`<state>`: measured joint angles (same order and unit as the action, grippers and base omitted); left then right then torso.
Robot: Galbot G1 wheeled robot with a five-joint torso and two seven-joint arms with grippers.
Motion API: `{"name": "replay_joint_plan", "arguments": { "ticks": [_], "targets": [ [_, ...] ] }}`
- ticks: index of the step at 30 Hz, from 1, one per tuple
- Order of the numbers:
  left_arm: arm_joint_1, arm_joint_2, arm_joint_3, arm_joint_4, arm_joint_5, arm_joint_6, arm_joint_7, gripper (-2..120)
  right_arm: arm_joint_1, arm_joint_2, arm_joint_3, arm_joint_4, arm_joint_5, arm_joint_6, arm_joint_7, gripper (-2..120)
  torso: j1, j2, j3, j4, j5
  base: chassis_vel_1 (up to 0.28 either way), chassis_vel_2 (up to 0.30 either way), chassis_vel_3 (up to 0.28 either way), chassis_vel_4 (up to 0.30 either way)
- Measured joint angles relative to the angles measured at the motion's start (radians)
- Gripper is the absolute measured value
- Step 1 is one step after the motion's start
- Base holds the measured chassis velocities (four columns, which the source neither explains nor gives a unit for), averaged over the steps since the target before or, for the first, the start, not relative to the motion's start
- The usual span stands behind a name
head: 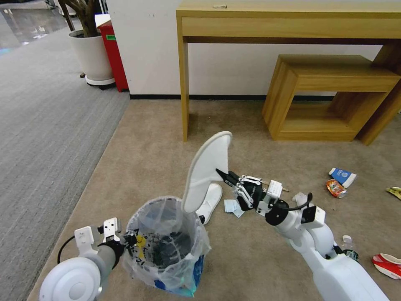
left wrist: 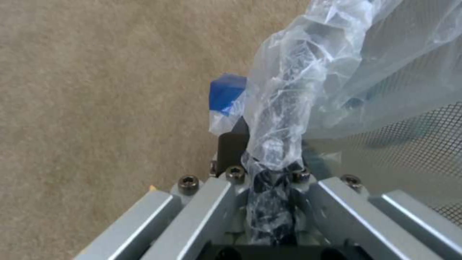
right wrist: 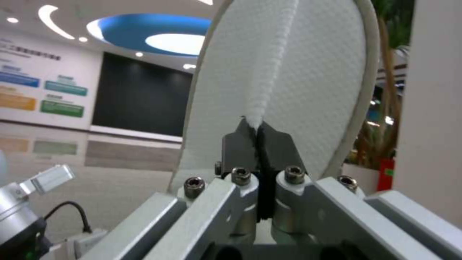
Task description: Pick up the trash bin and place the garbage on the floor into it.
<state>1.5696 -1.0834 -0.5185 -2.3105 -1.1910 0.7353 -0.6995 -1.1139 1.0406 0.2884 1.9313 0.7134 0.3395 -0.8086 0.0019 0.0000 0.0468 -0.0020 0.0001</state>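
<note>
Head view has the right gripper (head: 221, 173) fingers clenched on a white slipper (head: 207, 169) tilted above the trash bin (head: 169, 244) rim, the left gripper (head: 133, 242) pinching that bin's bag edge, open carpet (head: 146, 154) all round

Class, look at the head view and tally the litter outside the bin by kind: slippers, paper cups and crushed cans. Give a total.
Slippers: 2
Paper cups: 2
Crushed cans: 1
Total: 5
</note>
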Motion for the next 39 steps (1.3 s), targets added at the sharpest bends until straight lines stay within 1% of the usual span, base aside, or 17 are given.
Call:
{"name": "replay_joint_plan", "arguments": {
  "ticks": [3,6,7,12,14,16,23,36,39],
  "targets": [
    [-0.008,0.001,0.028,0.012,0.012,0.000,0.000,1,0.048,-0.016,-0.026,-0.012,0.008,-0.012,-0.031,0,0.000,0.000,0.000,0.0001,-0.0002,0.000,0.000,0.000,0.000],
    [-0.012,0.000,0.041,0.019,0.021,0.000,0.003,1,0.066,-0.024,-0.039,-0.022,0.012,-0.019,-0.061,0,0.000,0.000,0.000,0.0000,-0.0002,0.000,0.000,0.000,0.000],
    [-0.014,-0.004,0.048,0.022,0.026,0.000,0.006,1,0.076,-0.024,-0.044,-0.033,0.012,-0.021,-0.089,0,0.000,0.000,0.000,0.0000,-0.0001,0.000,0.000,0.000,0.000],
    [-0.017,-0.015,0.060,0.025,0.034,0.000,0.010,1,0.097,-0.006,-0.063,-0.071,-0.001,-0.023,-0.148,0,0.000,0.000,0.000,0.0000,-0.0001,0.000,0.000,0.000,0.000],
    [-0.017,-0.016,0.061,0.024,0.034,0.000,0.010,1,0.098,-0.005,-0.064,-0.073,-0.003,-0.023,-0.151,0,0.000,0.000,0.000,0.0000,-0.0001,0.000,0.000,0.000,0.000],
    [-0.017,-0.017,0.064,0.008,0.024,0.000,0.010,1,0.100,0.009,-0.075,-0.091,-0.030,-0.022,-0.180,0,0.000,0.000,0.000,0.0000,-0.0001,0.000,0.000,0.000,0.000],
    [-0.011,-0.015,0.056,-0.030,-0.006,0.000,0.010,1,0.100,0.016,-0.078,-0.117,-0.089,-0.015,-0.225,0,0.000,0.000,0.000,0.0000,-0.0001,0.000,0.000,0.000,0.000],
    [0.005,-0.021,0.049,-0.078,-0.047,0.000,0.002,1,0.090,0.013,-0.056,-0.141,-0.143,-0.001,-0.254,0,0.000,0.000,0.000,0.0000,-0.0001,0.000,0.000,0.000,0.000],
    [0.011,-0.025,0.051,-0.092,-0.060,0.000,-0.005,1,0.077,0.023,-0.052,-0.149,-0.154,0.002,-0.249,0,0.000,0.000,0.000,0.0000,-0.0001,0.000,0.000,0.000,0.000]
  ]
}}
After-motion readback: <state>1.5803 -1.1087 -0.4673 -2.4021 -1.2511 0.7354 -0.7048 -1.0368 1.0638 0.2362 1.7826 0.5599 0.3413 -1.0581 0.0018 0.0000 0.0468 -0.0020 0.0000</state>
